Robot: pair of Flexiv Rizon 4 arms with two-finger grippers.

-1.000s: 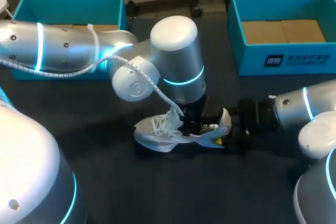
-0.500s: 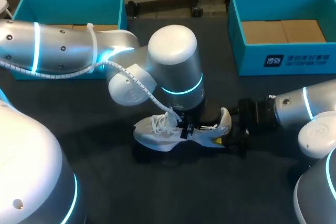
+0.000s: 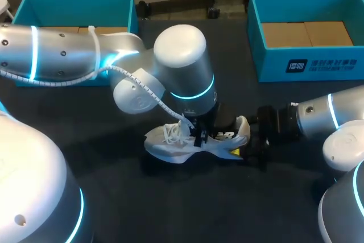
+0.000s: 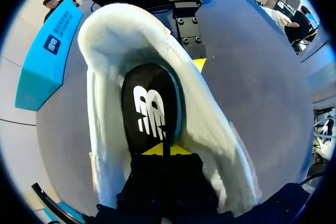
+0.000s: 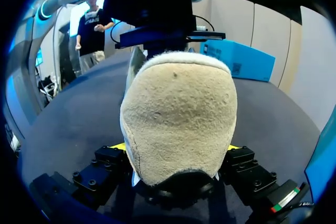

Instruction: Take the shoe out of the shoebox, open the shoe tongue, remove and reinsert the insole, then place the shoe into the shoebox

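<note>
Head view: white shoe lies on dark table, centre, toe left, heel right. L arm comes in from left, wrist directly over shoe opening; left gripper is down inside it, tips hidden. R arm comes in from right; right gripper at heel. Teal shoebox far left, second teal shoebox far right, both well apart from shoe.

L wrist view: looks into shoe. Black insole lies inside. Yellow tips closed to a thin slit on a dark edge of insole.

R wrist view: beige heel fills space between fingers. One finger each side, pressed against heel, so gripper is clamped wide on shoe.
</note>
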